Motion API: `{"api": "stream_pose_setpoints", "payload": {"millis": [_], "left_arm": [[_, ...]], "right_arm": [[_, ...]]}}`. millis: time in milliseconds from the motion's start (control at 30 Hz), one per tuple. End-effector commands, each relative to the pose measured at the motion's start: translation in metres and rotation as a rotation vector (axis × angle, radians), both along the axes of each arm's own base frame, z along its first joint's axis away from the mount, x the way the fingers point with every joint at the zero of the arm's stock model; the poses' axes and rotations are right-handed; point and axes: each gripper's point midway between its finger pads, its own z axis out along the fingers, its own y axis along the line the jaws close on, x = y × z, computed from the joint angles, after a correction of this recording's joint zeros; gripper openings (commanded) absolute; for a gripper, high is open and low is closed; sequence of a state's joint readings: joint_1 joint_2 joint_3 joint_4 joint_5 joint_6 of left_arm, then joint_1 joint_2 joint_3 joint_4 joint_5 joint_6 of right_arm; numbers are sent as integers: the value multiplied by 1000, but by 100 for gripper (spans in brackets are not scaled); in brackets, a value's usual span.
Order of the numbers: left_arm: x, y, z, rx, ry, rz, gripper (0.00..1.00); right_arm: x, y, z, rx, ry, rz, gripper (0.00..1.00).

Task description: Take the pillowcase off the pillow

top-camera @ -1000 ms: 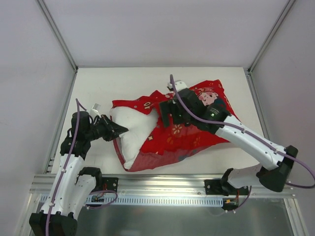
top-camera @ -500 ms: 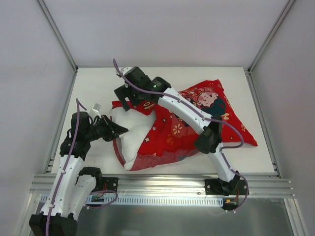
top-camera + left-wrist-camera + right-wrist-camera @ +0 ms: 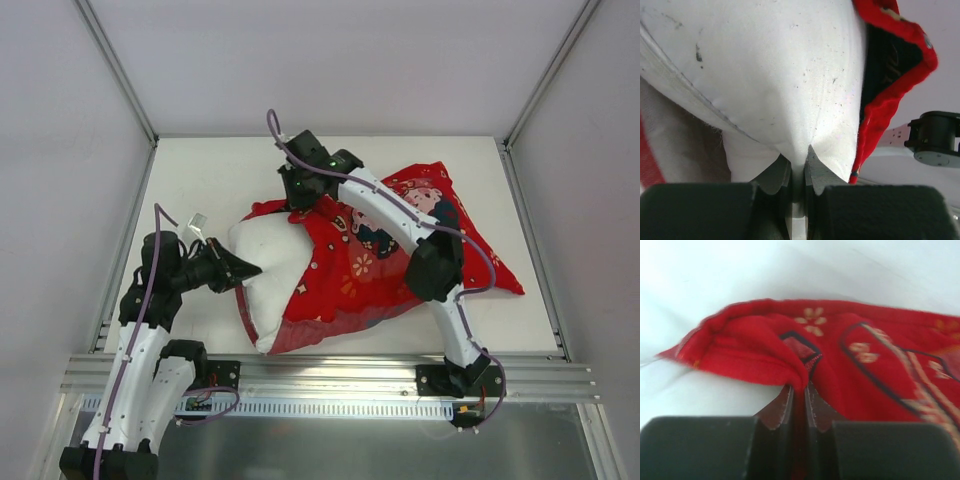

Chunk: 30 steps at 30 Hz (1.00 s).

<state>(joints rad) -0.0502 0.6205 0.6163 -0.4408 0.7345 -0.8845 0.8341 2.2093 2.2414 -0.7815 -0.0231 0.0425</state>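
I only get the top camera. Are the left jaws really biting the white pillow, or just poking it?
Observer: Biting it. The left wrist view shows the left jaws shut on a pinched fold of the pillow.
Operator: What about the right jaws?
Observer: In the right wrist view the right jaws are shut on a bunched fold of the pillowcase.
Operator: Is the pillow clean?
Observer: Not quite. Up close it has small dark specks.
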Motion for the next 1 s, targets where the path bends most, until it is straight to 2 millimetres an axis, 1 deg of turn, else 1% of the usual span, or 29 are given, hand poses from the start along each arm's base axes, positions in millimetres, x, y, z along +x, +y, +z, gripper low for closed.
{"api": "stream_pose_setpoints", "payload": {"millis": [0,33,67,100,133,167,233,267,333,367,400,433,467,500,533,567,600,633,667,700,733,767,800,833,900,933,967], "left_arm": [[-12,-6,49,-36,-169,-74,0],[-14,-7,53,-40,-176,-81,0],[-15,-7,54,-43,-180,-85,0],[-17,-8,57,-46,-186,-92,0],[-18,-9,62,-54,-192,-100,0],[-19,-9,64,-57,-191,-100,0],[-20,-9,73,-61,-211,-102,0],[-19,-9,75,-63,-214,-98,0],[-18,-9,82,-66,-220,-95,0],[-17,-9,84,-64,-222,-92,0],[-13,-8,87,-62,-220,-86,0],[-10,-8,88,-60,-215,-80,0],[-8,-8,89,-56,-215,-75,0],[0,-6,91,-50,-207,-58,0],[4,-5,92,-48,-198,-46,0],[8,-4,92,-44,-190,-34,0],[15,-3,92,-38,-176,-17,0],[19,-3,92,-41,-158,-6,0],[23,-2,90,-39,-146,6,0],[31,0,86,-26,-127,28,0],[36,1,82,-19,-113,39,0],[40,2,79,-10,-99,49,0],[49,5,70,10,-71,74,0],[54,7,64,21,-55,90,0],[63,10,51,43,-10,117,0],[70,14,46,65,-6,149,0],[74,15,41,75,10,162,0]], "right_arm": [[29,-50,34,32,-44,-168,1],[30,-66,35,16,-50,-201,1],[40,-85,36,8,-53,-249,1],[44,-95,37,11,-63,-275,1],[49,-109,39,7,-79,-322,1],[53,-132,40,15,-92,-375,1],[58,-155,39,41,-92,-462,1],[59,-171,38,59,-98,-500,1],[57,-178,44,67,-107,-510,1],[54,-176,53,72,-118,-496,1],[49,-173,64,83,-134,-476,5],[46,-171,72,70,-156,-451,29],[35,-165,79,49,-168,-418,47],[31,-166,102,60,-216,-417,62],[25,-164,111,60,-237,-401,84],[12,-158,119,53,-255,-367,89],[1,-165,136,56,-299,-374,93],[-9,-167,141,45,-322,-367,98],[-22,-165,145,24,-354,-361,99],[-37,-171,146,20,-364,-354,99],[-53,-167,143,16,-361,-326,99],[-62,-168,141,21,-355,-338,100],[-73,-169,139,28,-344,-332,100],[-94,-167,133,37,-331,-298,97],[-115,-164,125,73,-294,-295,96],[-138,-162,117,76,-275,-255,96],[-146,-164,114,75,-278,-267,96]]}}
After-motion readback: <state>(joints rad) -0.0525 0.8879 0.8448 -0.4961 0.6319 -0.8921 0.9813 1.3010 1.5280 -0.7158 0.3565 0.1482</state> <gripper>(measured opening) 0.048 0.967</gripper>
